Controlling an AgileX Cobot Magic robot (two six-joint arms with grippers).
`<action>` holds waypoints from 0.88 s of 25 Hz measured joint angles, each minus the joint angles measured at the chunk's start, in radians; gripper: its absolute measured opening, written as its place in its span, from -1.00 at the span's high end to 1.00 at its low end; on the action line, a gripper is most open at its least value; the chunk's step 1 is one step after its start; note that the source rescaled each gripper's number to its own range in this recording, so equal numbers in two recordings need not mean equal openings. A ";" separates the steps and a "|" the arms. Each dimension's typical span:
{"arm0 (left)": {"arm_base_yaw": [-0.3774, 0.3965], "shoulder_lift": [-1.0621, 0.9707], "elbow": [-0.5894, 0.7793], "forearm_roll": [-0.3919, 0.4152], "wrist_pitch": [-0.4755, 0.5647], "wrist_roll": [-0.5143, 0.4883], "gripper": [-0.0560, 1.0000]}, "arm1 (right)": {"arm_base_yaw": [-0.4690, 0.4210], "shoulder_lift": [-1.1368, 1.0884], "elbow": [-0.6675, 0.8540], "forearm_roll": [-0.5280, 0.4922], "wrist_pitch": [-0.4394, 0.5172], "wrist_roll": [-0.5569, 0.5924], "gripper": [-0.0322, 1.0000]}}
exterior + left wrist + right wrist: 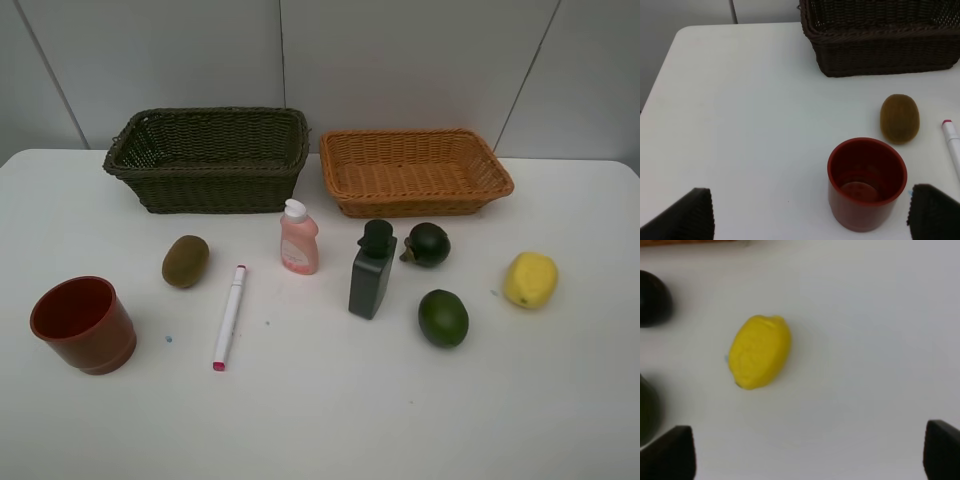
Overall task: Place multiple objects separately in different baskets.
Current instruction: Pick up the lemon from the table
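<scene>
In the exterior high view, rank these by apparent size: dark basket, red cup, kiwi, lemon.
1. dark olive basket
2. red cup, though it sits nearer the camera
3. lemon and kiwi: they look about alike, so they are not ranked against each other

White table (320,420), seen from the high camera, fills most of the view. Beyond its far edge at 12 o'clock stands a wall (420,50) of pale grey panels. Dark seams (281,50) split the panels, one upright near 12 o'clock and slanted ones toward 10 and 2 o'clock. Tiny blue specks (168,339) dot the tabletop at 8, 7 and about 4 o'clock. The left wrist view shows the table's rounded corner (682,32).
</scene>
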State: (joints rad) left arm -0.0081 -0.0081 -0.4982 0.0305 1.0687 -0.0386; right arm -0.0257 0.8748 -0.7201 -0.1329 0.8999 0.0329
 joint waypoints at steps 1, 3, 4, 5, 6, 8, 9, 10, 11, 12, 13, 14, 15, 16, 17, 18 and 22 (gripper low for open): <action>0.000 0.000 0.000 0.000 0.000 0.000 -1.00 | 0.000 0.048 -0.008 0.027 -0.020 0.000 -0.99; 0.000 0.000 0.000 0.000 0.000 0.000 -1.00 | 0.000 0.156 -0.020 0.087 -0.061 0.000 -0.99; 0.000 0.000 0.000 0.000 0.000 0.000 -1.00 | 0.000 0.206 -0.025 0.115 -0.082 0.000 -0.99; 0.000 0.000 0.000 0.000 0.000 0.000 -1.00 | 0.000 0.247 -0.027 0.133 -0.104 0.001 -0.99; 0.000 0.000 0.000 0.000 0.000 0.000 -1.00 | 0.000 0.293 -0.029 0.143 -0.130 0.007 -0.99; 0.000 0.000 0.000 0.000 0.000 0.000 -1.00 | 0.000 0.373 -0.030 0.152 -0.170 0.035 -0.99; 0.000 0.000 0.000 0.000 0.000 0.000 -1.00 | 0.000 0.416 -0.030 0.152 -0.188 0.051 -0.99; 0.000 0.000 0.000 0.000 0.000 0.000 -1.00 | 0.000 0.457 -0.030 0.154 -0.203 0.063 -0.99; 0.000 0.000 0.000 0.000 0.000 0.000 -1.00 | 0.000 0.498 -0.030 0.157 -0.220 0.070 -0.99; 0.000 0.000 0.000 0.000 0.000 0.000 -1.00 | 0.000 0.530 -0.030 0.162 -0.236 0.073 -0.99; 0.000 0.000 0.000 0.000 0.000 0.000 -1.00 | 0.000 0.565 -0.030 0.164 -0.253 0.076 -0.99; 0.000 0.000 0.000 0.000 0.000 0.000 -1.00 | 0.000 0.599 -0.030 0.166 -0.265 0.077 -0.99; 0.000 0.000 0.000 0.000 0.000 0.000 -1.00 | 0.000 0.625 -0.030 0.167 -0.282 0.078 -0.99; 0.000 0.000 0.000 0.000 0.000 0.000 -1.00 | 0.000 0.653 -0.030 0.168 -0.297 0.080 -0.99; 0.000 0.000 0.000 0.000 0.000 0.000 -1.00 | 0.000 0.678 -0.030 0.170 -0.310 0.080 -0.99; 0.000 0.000 0.000 0.000 0.000 0.000 -1.00 | 0.000 0.701 -0.030 0.171 -0.323 0.080 -0.99; 0.000 0.000 0.000 0.000 0.000 0.000 -1.00 | 0.000 0.769 -0.030 0.171 -0.377 0.080 -0.99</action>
State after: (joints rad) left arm -0.0081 -0.0081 -0.4982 0.0305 1.0687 -0.0386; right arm -0.0257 1.6441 -0.7498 0.0381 0.5229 0.1126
